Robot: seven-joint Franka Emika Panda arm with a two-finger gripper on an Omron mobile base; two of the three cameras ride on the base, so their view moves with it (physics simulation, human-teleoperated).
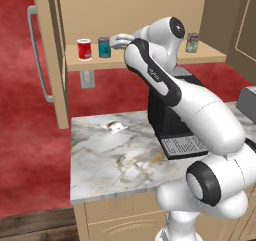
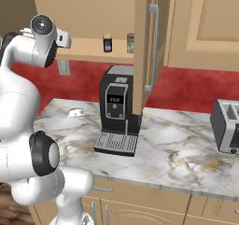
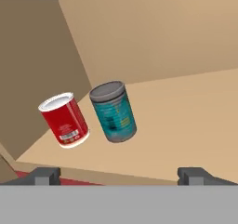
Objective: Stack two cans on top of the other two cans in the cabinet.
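On the shelf of the cabinet (image 1: 150, 60) a red can (image 1: 84, 49) with a white band stands at the left end, and a teal can (image 1: 104, 47) with a grey top is close to its right. My gripper (image 1: 119, 41) hovers just right of the teal can at shelf height. It is open, with nothing between its fingers. The hand view looks down at the red can (image 3: 64, 120) and the teal can (image 3: 114, 111), both ahead of the gripper (image 3: 120, 174) and apart from it. Farther right stand a dark blue can (image 2: 107, 43) and a pale silvery can (image 1: 192, 42).
The cabinet's left door (image 1: 37, 55) and right door (image 2: 151, 46) hang open, each with a grey bar handle. Below on the marble counter (image 1: 110, 160) are a black coffee machine (image 2: 116, 112), a toaster (image 2: 228, 126) and a small shiny packet (image 1: 114, 127).
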